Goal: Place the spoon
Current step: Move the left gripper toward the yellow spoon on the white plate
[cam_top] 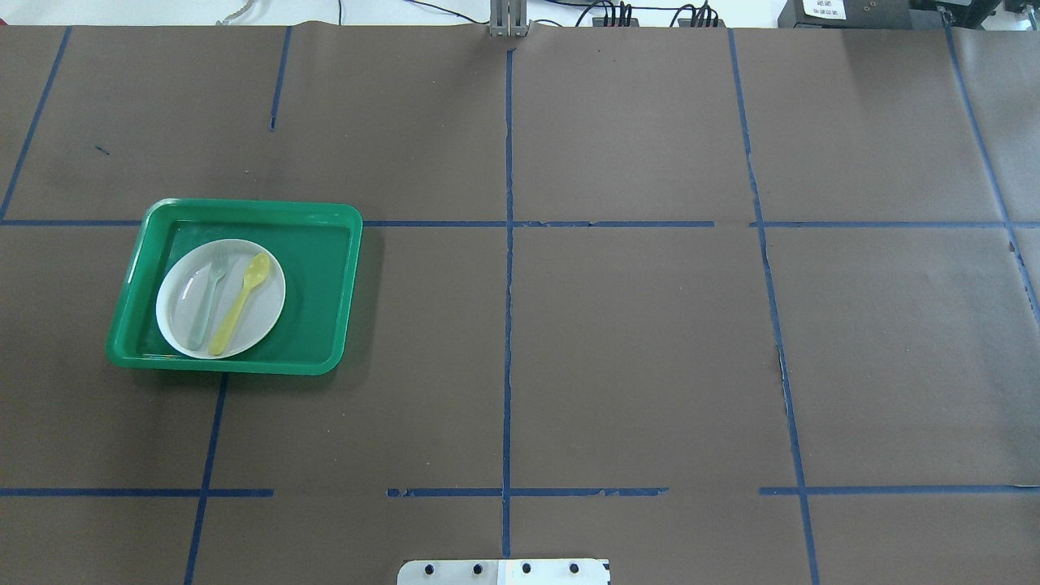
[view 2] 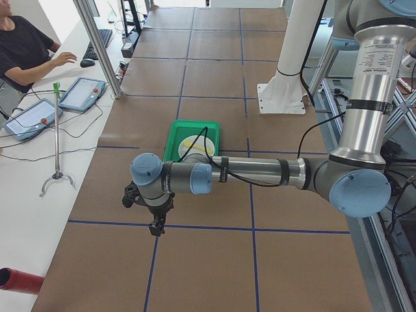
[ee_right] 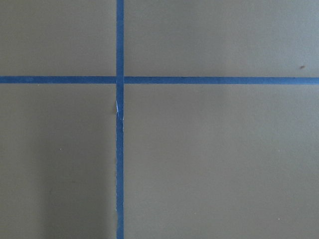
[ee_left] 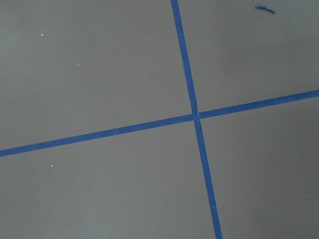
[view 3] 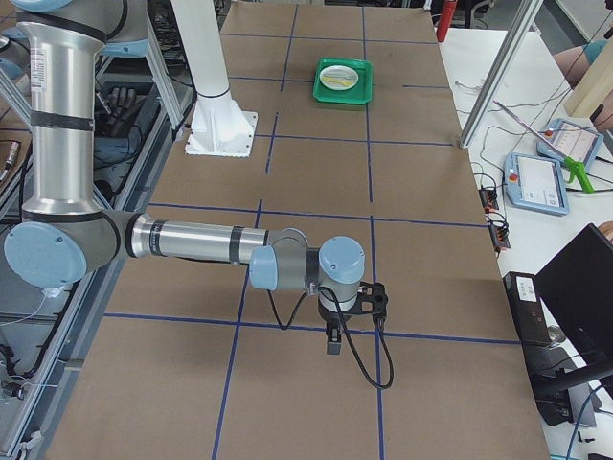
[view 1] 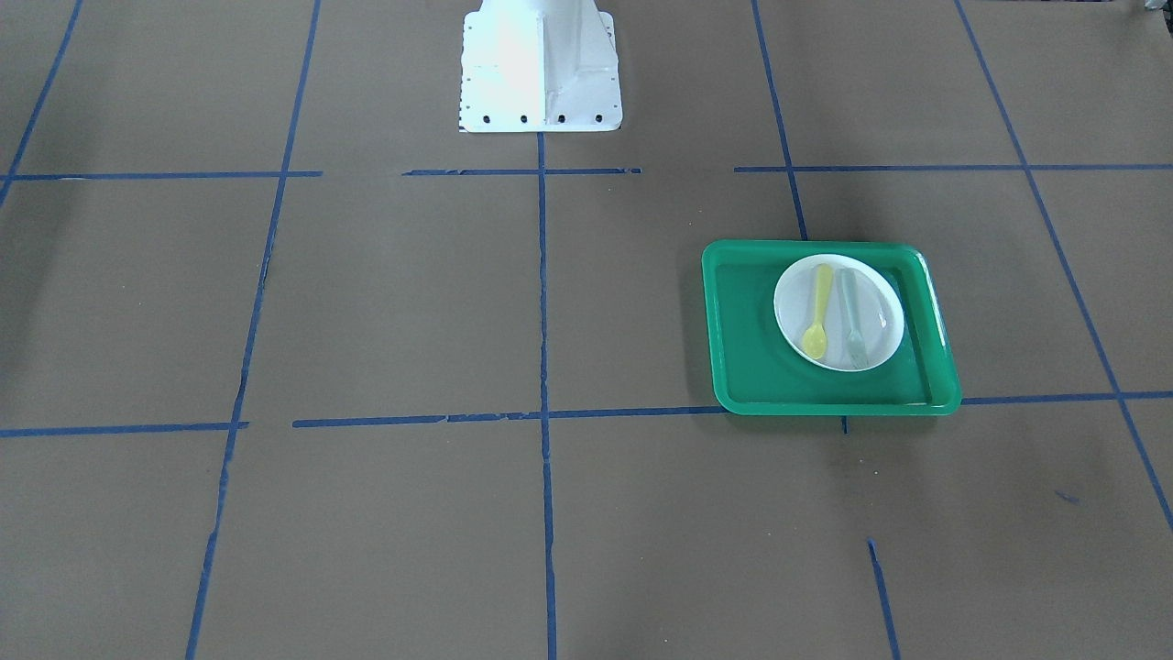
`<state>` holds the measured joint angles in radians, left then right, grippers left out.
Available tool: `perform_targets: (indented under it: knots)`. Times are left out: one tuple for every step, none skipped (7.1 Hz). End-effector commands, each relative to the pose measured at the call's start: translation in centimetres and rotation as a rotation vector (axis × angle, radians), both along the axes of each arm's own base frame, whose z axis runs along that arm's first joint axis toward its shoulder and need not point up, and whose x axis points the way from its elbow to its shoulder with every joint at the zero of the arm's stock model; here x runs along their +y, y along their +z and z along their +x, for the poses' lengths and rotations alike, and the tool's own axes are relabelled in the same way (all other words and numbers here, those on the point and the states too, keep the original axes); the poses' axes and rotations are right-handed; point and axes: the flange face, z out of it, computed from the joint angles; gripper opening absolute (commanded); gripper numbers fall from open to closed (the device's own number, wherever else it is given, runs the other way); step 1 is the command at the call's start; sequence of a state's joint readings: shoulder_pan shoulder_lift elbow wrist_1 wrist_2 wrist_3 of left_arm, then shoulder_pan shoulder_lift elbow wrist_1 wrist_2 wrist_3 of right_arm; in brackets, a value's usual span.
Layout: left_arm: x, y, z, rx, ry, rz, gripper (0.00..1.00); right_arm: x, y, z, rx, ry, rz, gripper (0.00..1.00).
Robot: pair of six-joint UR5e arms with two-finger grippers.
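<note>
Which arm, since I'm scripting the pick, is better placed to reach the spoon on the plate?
Left. The spoon lies on the white plate in the green tray, on the robot's left side. The left pincer hangs near that tray; the right pincer is at the opposite end.

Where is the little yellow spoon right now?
In the overhead view the spoon lies on the white plate inside the green tray, on the robot's left, just right of the fork.

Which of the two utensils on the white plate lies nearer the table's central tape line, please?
The pale yellow spoon; the grey-green fork lies beside it on the white plate, farther from that tape line.
</note>
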<state>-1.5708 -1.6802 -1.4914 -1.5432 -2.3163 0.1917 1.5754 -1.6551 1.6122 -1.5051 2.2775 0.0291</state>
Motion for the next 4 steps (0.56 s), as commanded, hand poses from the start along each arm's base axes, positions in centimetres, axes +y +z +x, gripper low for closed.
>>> perform_targets:
  knots:
    - [-0.38, -0.68, 0.09, 0.002, -0.002, 0.01, 1.0, 0.0, 0.0, 0.0, 0.0, 0.0, 0.0, 1.0]
    - [-0.52, -0.59, 0.82, 0.0, -0.009, -0.013, 1.0, 0.0, 0.0, 0.0, 0.0, 0.0, 0.0, 1.0]
    - [-0.15, -0.37, 0.91, 0.0, -0.018, -0.022, 1.0, 0.0, 0.0, 0.0, 0.0, 0.0, 0.0, 1.0]
    - [-0.71, -1.13, 1.01, 0.003, -0.014, 0.053, 1.0, 0.01, 0.01, 0.0, 0.0, 0.0, -0.001, 1.0]
